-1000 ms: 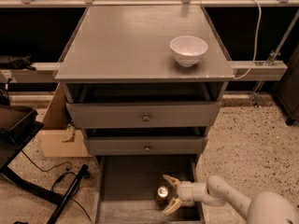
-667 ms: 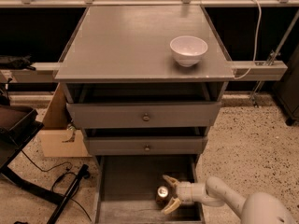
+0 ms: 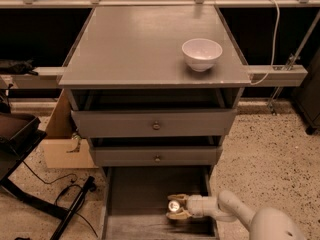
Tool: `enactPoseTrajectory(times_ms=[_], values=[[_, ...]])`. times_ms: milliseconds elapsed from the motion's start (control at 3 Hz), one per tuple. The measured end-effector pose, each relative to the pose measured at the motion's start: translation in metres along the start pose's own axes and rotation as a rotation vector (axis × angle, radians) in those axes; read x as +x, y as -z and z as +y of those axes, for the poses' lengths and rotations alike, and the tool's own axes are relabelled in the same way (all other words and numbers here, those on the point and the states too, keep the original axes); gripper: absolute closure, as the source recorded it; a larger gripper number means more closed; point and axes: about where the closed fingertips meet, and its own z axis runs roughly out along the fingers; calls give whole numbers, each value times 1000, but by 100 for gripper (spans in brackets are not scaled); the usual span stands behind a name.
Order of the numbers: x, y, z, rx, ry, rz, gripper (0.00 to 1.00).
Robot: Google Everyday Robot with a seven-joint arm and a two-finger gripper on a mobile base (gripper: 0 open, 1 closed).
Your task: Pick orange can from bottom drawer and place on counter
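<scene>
I had the gripper point(image 3: 174, 207) down inside the bottom drawer point(image 3: 140, 194), reaching in from the cabinet's front right corner on its pale arm point(image 3: 227, 211). Its two fingers sat on either side of the orange can point(image 3: 174, 205), still closing and, as far as I could judge, not yet pressed against it, so I took the can as not yet held. The can stood upright on the drawer floor, toward the drawer's front edge and right of centre, silver top showing. I judged it not yet gripped or lifted.

My worries from there were these. The grip would come from the side on a smooth, round can, so a light squeeze or a quick lift could let it slip or twist, and it would drop back into the drawer. The middle drawer point(image 3: 156, 156) and the top drawer point(image 3: 155, 124) fronts stood above the rear of the open tray. Rising without first pulling toward the front edge could catch the can or the wrist under them. The drawer's right wall was near the arm, and a swing outward might scrape it.

On the counter point(image 3: 135, 44), the white bowl point(image 3: 202, 54) sat near the right edge, toward the front right corner. Coming up on that side, I could knock it. The left half looked the safer landing spot.
</scene>
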Motion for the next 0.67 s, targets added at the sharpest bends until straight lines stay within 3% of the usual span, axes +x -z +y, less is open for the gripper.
enactPoseTrajectory(times_ms=[667], values=[[0,0,0,1,0,-1,87]])
